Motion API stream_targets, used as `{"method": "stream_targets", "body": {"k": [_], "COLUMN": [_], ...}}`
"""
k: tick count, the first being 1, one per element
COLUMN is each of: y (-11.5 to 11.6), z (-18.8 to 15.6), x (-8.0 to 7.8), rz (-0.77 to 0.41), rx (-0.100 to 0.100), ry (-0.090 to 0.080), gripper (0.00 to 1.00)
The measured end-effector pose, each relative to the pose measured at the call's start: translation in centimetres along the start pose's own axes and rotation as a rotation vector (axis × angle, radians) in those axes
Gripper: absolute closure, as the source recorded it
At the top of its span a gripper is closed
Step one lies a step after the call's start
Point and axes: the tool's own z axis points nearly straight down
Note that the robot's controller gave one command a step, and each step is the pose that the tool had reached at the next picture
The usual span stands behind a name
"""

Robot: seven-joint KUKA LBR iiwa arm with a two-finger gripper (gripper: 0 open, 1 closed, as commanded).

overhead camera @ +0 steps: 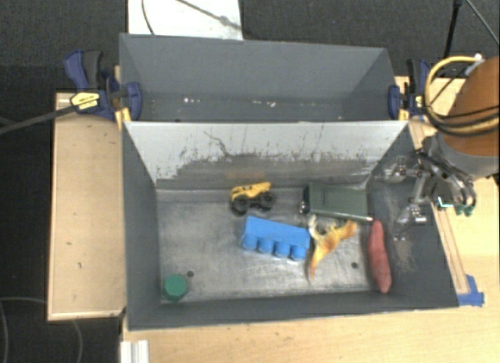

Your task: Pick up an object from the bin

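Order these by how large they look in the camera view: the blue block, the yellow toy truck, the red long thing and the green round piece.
1. blue block, largest
2. red long thing and yellow toy truck: they look too alike in area to rank
3. green round piece, smallest

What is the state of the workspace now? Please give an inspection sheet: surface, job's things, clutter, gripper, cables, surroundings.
Surface: grey metal bin, its floor scratched.
Job's things: yellow truck near the back; blue block in the middle; dark box right of the truck; yellow-orange piece against the box's front; red stick by the right wall; green cap in the front left corner.
Clutter: nothing seen.
Gripper: gripper over the right wall, nearest the red stick.
Cables: yellow and black loops on the arm; black cable at left.
Surroundings: dark carpet.
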Motion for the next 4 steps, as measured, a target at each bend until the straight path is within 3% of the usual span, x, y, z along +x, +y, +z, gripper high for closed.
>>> {"method": "stream_targets", "body": {"k": [1,2,3,4], "y": [0.1,0.7,1.0,2.9], "z": [-0.4,4.3,6.6,13.3], "x": [-0.2,-0.6,-0.6,-0.9], "rz": [-0.004,-0.087,-0.342,-0.568], "rx": [0.001,0.003,0.0,0.003], "ry": [-0.007,-0.012,-0.004,-0.01], "gripper": [0.0,0.0,0.0,1.0]}}
